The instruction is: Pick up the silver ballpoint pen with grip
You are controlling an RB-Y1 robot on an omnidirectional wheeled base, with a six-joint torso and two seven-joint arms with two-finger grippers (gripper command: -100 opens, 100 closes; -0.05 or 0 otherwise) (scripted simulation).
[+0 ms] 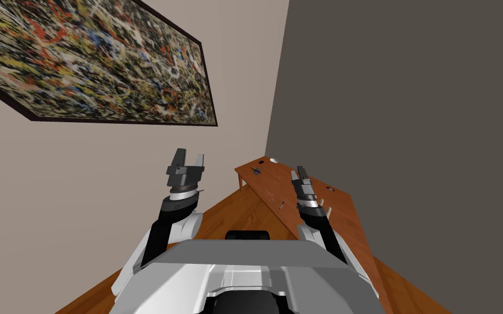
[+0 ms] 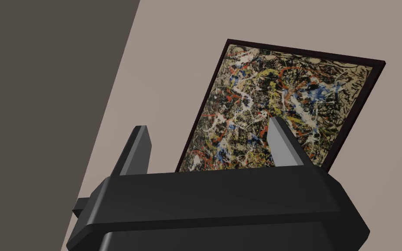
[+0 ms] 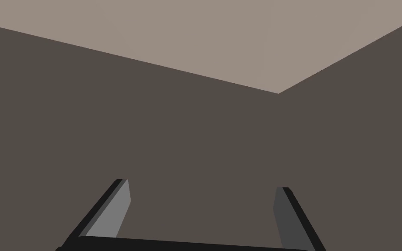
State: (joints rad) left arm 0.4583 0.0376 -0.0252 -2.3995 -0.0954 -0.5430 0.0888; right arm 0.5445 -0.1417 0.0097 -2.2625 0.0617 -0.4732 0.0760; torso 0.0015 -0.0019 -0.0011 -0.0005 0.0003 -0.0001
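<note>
A large splattered painting (image 1: 92, 60) in a dark frame is being shown on the pale wall at the far left. Below it, the left pincer (image 1: 189, 155) (image 2: 209, 124) is being held raised in front of that wall, well left of the bench. Its fingers are being kept wide apart, with nothing between them.

Further right, a brown wooden bench (image 1: 348, 218) is being seen along the dark grey wall (image 1: 408, 136), standing on a wooden floor (image 1: 234, 212). On its far end a small dark thing (image 1: 256, 170) and a small white thing (image 1: 274, 160) are being carried (both too small to name). Nearer, close to the bench's left edge, a slim grey stick (image 1: 281, 205) is being seen lying flat on the wood. It is the likeliest match for the silver pen, though it is too small to tell surely. It is lying just left of the right arm's wrist, apart from both pincers.

The right pincer (image 1: 298, 171) (image 3: 203, 184) is being held over the middle of the bench, pointing toward the far end. Its fingers are likewise being kept wide, gripping nothing. Right of it, another small dark thing (image 1: 329, 188) is being seen on the bench near the dark wall.
</note>
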